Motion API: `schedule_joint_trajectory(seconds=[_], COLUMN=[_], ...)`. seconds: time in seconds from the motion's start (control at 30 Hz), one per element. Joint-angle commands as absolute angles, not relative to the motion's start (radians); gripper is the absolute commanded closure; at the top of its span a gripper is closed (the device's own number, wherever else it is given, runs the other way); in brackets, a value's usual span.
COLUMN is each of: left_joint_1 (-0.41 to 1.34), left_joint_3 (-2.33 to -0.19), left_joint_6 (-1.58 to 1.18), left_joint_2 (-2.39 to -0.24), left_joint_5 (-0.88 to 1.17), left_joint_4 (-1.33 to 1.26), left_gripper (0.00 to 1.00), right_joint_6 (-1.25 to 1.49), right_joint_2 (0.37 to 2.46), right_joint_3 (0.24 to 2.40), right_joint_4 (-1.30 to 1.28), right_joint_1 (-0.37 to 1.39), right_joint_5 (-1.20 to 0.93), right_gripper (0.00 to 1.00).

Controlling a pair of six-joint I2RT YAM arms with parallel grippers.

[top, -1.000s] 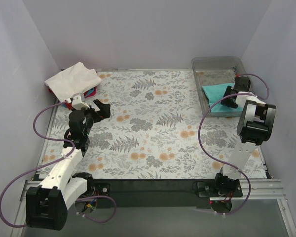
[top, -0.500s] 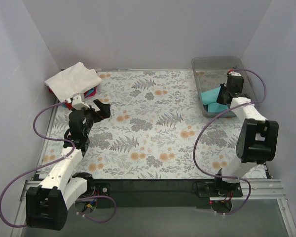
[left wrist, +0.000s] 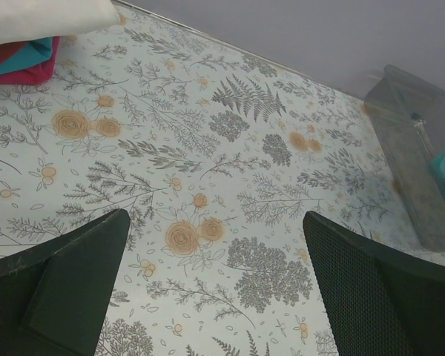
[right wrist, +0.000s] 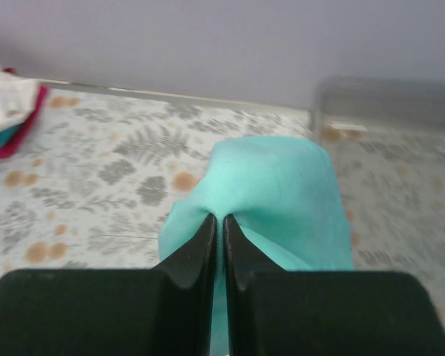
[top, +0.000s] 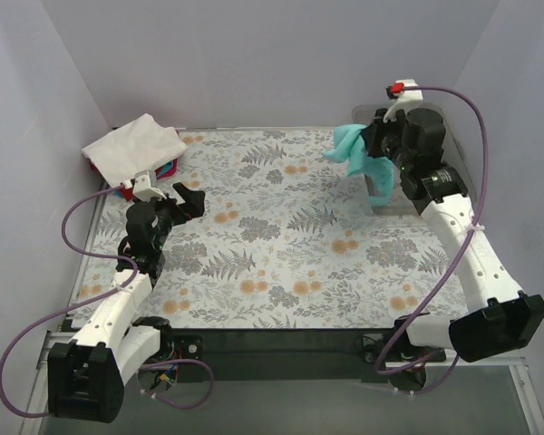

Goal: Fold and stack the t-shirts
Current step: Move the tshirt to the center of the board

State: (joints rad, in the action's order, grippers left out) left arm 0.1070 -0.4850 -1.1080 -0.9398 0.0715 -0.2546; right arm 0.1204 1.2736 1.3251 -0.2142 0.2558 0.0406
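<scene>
Lifted off the tray, teal t-shirt hangs long axis down, pinched in right gripper; left gripper gapes.

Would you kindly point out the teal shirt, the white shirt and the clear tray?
teal shirt (right wrist: 278,185): right wrist view, middle of the bunched cloth.
white shirt (top: 134,145): top view, middle of its upper face.
clear tray (left wrist: 402,152): left wrist view, its side wall.

plain pale lilac walls box in three sides, flat tabletop has a grey fern and orange flower print, black strip along the near edge, light's soft and even
</scene>
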Motion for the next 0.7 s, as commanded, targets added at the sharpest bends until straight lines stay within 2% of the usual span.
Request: schedule_joint_trajectory(seconds=[0.0, 0.17, 0.3, 0.37, 0.4, 0.43, 0.5, 0.57, 0.67], left_joint_1=[0.109, 0.109, 0.109, 0.109, 0.109, 0.109, 0.109, 0.109, 0.109], left_joint_3=[-0.514, -0.52, -0.52, -0.526, -0.525, -0.523, -0.525, -0.534, -0.541], left_joint_6=[-1.106, -1.103, -1.106, -1.109, -1.111, -1.118, -1.121, -1.132, -1.135], left_joint_2=[-0.919, -0.888, -0.859, -0.841, -0.836, -0.831, -0.838, -0.868, -0.92], left_joint_5=[0.089, 0.084, 0.074, 0.066, 0.061, 0.063, 0.071, 0.092, 0.094], left_joint_4=[-0.255, -0.233, -0.213, -0.199, -0.198, -0.201, -0.204, -0.206, -0.212], left_gripper=[0.03, 0.03, 0.03, 0.03, 0.04, 0.03, 0.03, 0.04, 0.07], right_joint_6=[0.074, 0.071, 0.101, 0.135, 0.143, 0.164, 0.172, 0.182, 0.166], right_joint_2=[1.273, 1.319, 1.293, 1.247, 1.232, 1.22, 1.201, 1.195, 1.198], right_joint_3=[1.51, 1.627, 1.508, 1.337, 1.271, 1.176, 1.102, 1.043, 1.02], right_joint_4=[-0.195, -0.216, -0.204, -0.167, -0.157, -0.153, -0.153, -0.155, -0.121], right_joint_1=[0.366, 0.513, 0.587, 0.591, 0.591, 0.589, 0.588, 0.589, 0.615], right_joint_5=[-0.103, -0.242, -0.21, -0.096, -0.03, 0.123, 0.231, 0.291, 0.211], right_gripper=[0.99, 0.99, 0.96, 0.83, 0.64, 0.55, 0.42, 0.38, 0.37])
